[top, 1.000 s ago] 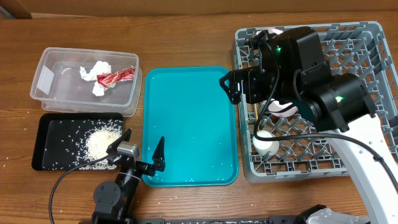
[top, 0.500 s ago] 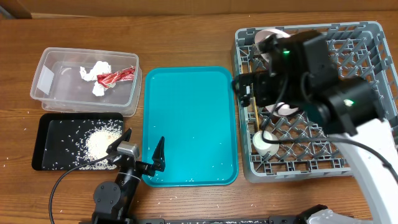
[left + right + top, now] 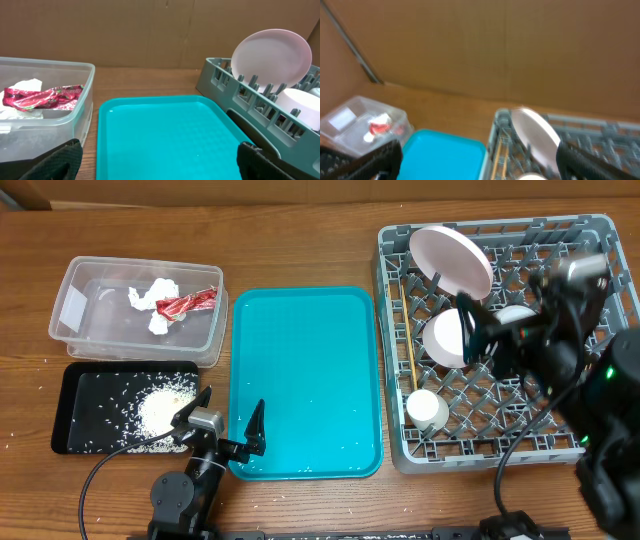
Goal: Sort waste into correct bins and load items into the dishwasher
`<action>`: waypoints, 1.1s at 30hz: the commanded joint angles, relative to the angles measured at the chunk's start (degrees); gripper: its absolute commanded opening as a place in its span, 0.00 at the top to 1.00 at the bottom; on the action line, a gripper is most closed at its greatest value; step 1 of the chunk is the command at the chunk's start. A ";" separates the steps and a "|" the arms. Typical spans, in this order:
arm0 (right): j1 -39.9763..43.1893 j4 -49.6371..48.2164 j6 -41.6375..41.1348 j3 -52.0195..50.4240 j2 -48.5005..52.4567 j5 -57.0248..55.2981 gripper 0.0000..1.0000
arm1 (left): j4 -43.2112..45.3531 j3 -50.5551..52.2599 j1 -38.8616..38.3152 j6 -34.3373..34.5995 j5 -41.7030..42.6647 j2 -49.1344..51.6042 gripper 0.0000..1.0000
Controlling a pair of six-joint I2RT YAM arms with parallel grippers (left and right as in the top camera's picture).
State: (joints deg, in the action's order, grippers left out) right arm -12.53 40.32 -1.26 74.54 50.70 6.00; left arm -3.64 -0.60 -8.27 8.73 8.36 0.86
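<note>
Left jaws (image 3: 234,402) gape at the tray's (image 3: 305,360) near-left corner, rice (image 3: 160,412) just left; right jaws (image 3: 480,167) gape above the rack (image 3: 395,460).

Overhead: high above, looking straight down on the whole table (image 3: 300,240).
Left wrist: low, close to the teal tray (image 3: 165,135), facing the cardboard wall (image 3: 150,30).
Right wrist: raised, blurred, facing that wall.
Shared: teal tray, clear tub (image 3: 140,260), dish rack (image 3: 388,340), large plate (image 3: 452,260).

The table (image 3: 300,240) is brown wood with visible grain. The tub (image 3: 145,261) is clear, smooth plastic. The red wrapper (image 3: 186,303) looks crinkled and shiny, the tissue (image 3: 150,292) soft crumpled paper. The teal tray (image 3: 300,360) is glossy plastic, the dish rack (image 3: 545,230) matt grey plastic, the large plate (image 3: 452,260) smooth and glossy.
</note>
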 commanded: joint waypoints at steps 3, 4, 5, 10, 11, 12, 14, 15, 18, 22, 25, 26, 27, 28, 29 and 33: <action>2.93 -11.67 -1.84 -24.76 -13.62 1.18 0.00 | 0.04 0.33 -0.55 -1.03 0.09 -0.50 0.00; 3.37 -14.19 -2.16 -28.92 -16.31 1.62 0.00 | 0.04 0.33 -0.55 -1.03 0.07 -0.50 0.00; 3.74 -16.63 -2.19 -32.96 -18.99 1.90 0.00 | 0.04 0.33 -0.55 -1.03 0.09 -0.50 0.00; 5.35 -24.28 -2.19 -52.02 -34.32 3.48 0.00 | 0.04 0.33 -0.55 -1.05 0.09 -0.50 0.00; 5.62 -24.74 -2.19 -54.29 -36.72 4.17 0.00 | 0.04 0.33 -0.55 -1.03 0.09 -0.50 0.00; 5.77 -25.11 -2.21 -55.80 -38.36 4.48 0.00 | 0.04 0.33 -0.55 -1.03 0.09 -0.50 0.00; 5.81 -25.73 -2.19 -60.11 -43.63 4.76 0.00 | 0.04 0.33 -0.55 -1.05 0.09 -0.50 0.00; 5.81 -25.73 -2.19 -60.37 -43.98 4.76 0.00 | 0.04 0.33 -0.55 -1.05 0.09 -0.50 0.00; 5.84 -26.18 -2.19 -64.87 -49.46 4.74 0.00 | 0.04 0.33 -0.55 -1.03 0.09 -0.50 0.00; 5.86 -33.62 -2.23 -70.38 -50.53 4.81 0.00 | 0.04 0.33 -0.55 -1.05 0.09 -0.50 0.00; 5.86 -41.62 -2.16 -74.23 -50.53 4.52 0.00 | 0.04 0.33 -0.55 -1.05 0.09 -0.50 0.00; 5.86 -41.64 -2.03 -74.05 -50.56 3.65 0.00 | 0.04 0.33 -0.55 -1.05 0.07 -0.50 0.00; 5.86 -41.86 -1.90 -74.10 -50.53 3.41 0.00 | 0.04 0.33 -0.55 -1.03 0.09 -0.50 0.00; 5.86 -42.10 -1.90 -74.10 -50.53 2.99 0.00 | 0.04 0.33 -0.55 -1.05 0.09 -0.50 0.00; 5.86 -42.18 -1.92 -74.10 -50.53 3.04 0.00 | 0.04 0.33 -0.55 -1.03 0.09 -0.50 0.00; 5.86 -42.27 -1.92 -74.10 -50.53 3.06 0.00 | 0.04 0.33 -0.55 -1.05 0.09 -0.50 0.00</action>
State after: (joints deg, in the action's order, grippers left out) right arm -7.11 -1.67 -3.01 1.06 0.73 9.80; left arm -3.57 -0.56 -8.27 8.71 8.36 0.86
